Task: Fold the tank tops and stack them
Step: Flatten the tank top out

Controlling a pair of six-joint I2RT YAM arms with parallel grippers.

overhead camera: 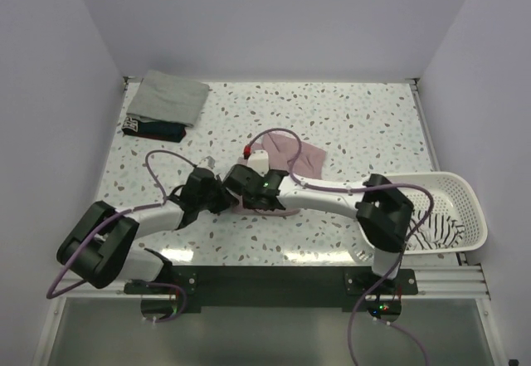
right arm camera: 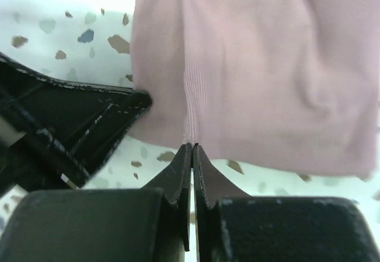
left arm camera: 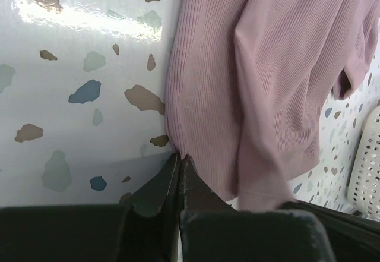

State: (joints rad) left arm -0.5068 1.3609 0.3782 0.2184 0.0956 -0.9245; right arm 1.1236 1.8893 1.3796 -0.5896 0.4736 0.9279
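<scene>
Desk (overhead camera: 357, 125), white with coloured speckles, is being shared by both arms, a basket and the tank tops. The left arm (overhead camera: 124, 225) and the right arm (overhead camera: 332, 193) are being reached inward from their bases, and their wrists are being brought close together near the middle of the desk, toward its near edge.

The white slotted basket (overhead camera: 465, 192) is being kept at the right edge of the desk, beside the right arm's elbow. The striped tank top (overhead camera: 440, 229) is being held inside it, bunched up.

The pink tank top (overhead camera: 303, 157) is being laid out on the desk just beyond the two wrists, near the centre, with its near edge showing on the near side of the right pincer in the top view. In the far left corner, the grey-green tank top (overhead camera: 170, 96) is being rested flat on the dark navy tank top (overhead camera: 158, 131), whose near edge is being left showing below it.

The left pincer (left arm camera: 180, 156) is being pressed together on the near left edge of the pink tank top, and a pucker is being raised in the ribbed cloth right at its tips. The right pincer (right arm camera: 192, 146) is likewise being clamped on the near hem of the same top, just beside the left pincer, with a crease being drawn up from its tips.
</scene>
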